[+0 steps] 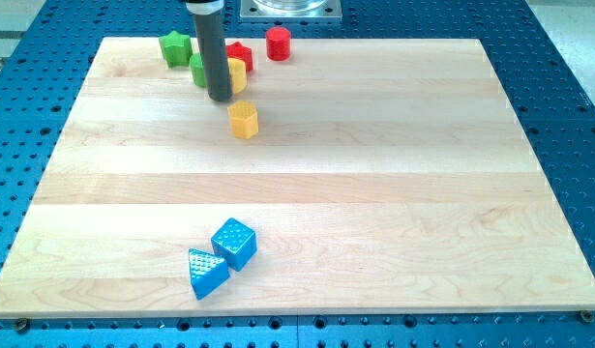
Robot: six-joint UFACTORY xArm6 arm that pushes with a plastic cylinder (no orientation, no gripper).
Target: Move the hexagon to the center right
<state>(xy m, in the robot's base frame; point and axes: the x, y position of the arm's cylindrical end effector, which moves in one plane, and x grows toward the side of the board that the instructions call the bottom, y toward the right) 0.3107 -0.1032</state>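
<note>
A yellow hexagon block (243, 120) sits on the wooden board (374, 193), left of centre in the upper part of the view. My tip (221, 98) is just above and left of the hexagon, with a small gap between them. The rod stands in front of a cluster of blocks near the view's top: a green block (198, 70) whose shape is partly hidden, a yellow block (237, 74) partly hidden behind the rod, and a red star-like block (241, 54).
A green star block (174, 47) lies at the view's top left and a red cylinder (278, 43) near the top edge. A blue cube (234, 243) and a blue triangle (206, 274) touch each other near the bottom left. A blue perforated table surrounds the board.
</note>
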